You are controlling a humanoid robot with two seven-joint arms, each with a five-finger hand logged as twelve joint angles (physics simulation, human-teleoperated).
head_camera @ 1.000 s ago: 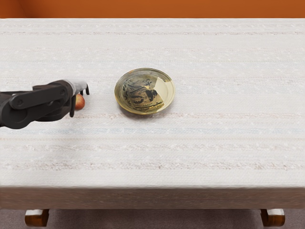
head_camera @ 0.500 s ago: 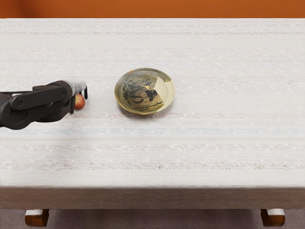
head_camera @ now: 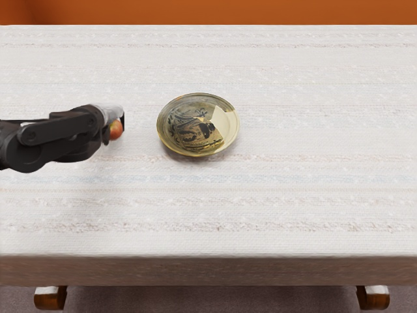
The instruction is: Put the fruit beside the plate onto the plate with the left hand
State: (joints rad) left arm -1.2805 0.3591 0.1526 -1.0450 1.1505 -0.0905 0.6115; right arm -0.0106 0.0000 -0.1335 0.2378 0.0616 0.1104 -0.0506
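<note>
Left hand (head_camera: 109,125) grips one fruit (head_camera: 116,130) beside one plate (head_camera: 198,124).

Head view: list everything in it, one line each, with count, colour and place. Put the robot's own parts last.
table: one, whitish with faint stripes, fills most of the view
plate: one, olive-gold with a dark pattern, near the table's middle, nothing on it
fruit: one, small, red-orange, left of the plate and apart from it, gripped in the left hand
table feet: two, brown wood, at the bottom corners
wall: one, orange, a strip along the top edge
left arm: one, dark grey, coming in from the left edge
left hand: one, dark with a pale wrist, closed on the fruit
</note>
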